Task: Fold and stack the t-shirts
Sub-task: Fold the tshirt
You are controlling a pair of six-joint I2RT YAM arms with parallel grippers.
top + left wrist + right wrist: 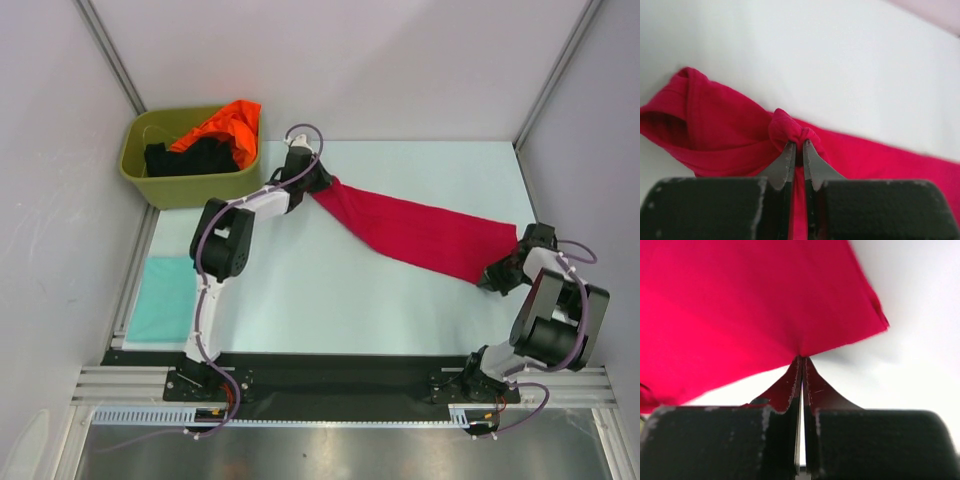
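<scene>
A crimson-red t-shirt [420, 232] hangs stretched as a long band between my two grippers, above the pale table. My left gripper [318, 186] is shut on a bunched knot of the red cloth [790, 131] at the band's far left end. My right gripper [503, 268] is shut on the hem of the red t-shirt [755, 305] at the near right end, fingertips pinching its edge. A pale teal t-shirt [165, 297] lies folded square at the table's left edge. Orange [228, 125] and black [195, 157] t-shirts sit bunched in the tub.
An olive-green plastic tub [185, 186] stands at the back left corner, close to my left arm. Grey walls close in the table on the left, back and right. A black rail [330, 368] runs along the near edge by the arm bases.
</scene>
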